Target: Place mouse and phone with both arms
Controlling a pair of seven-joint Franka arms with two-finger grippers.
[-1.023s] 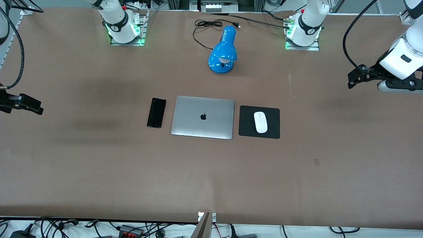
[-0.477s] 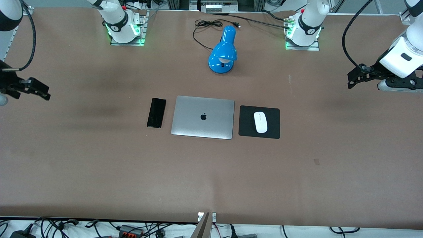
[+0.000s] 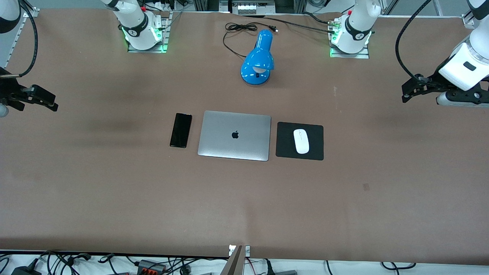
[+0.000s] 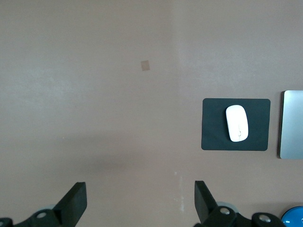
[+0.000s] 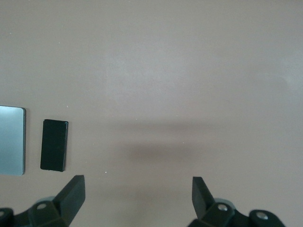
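The white mouse [image 3: 301, 141] lies on a square black mouse pad [image 3: 317, 151] beside the closed silver laptop [image 3: 234, 135], toward the left arm's end; it also shows in the left wrist view [image 4: 237, 123]. The black phone [image 3: 181, 130] lies flat at the laptop's other edge, toward the right arm's end, and shows in the right wrist view [image 5: 54, 144]. My left gripper [image 3: 407, 91] [image 4: 139, 203] is open and empty, high over bare table at its end. My right gripper [image 3: 49, 104] [image 5: 137, 198] is open and empty, high over bare table at its end.
A blue desk lamp [image 3: 259, 59] with a black cord [image 3: 238, 28] stands farther from the front camera than the laptop, between the two green-lit bases [image 3: 147, 36] [image 3: 349, 40]. A small dark patch [image 3: 366, 186] marks the brown table [image 3: 244, 206].
My right gripper has moved away from the front camera at its end of the table. My left gripper has barely moved. Mouse and phone lie unmoved.
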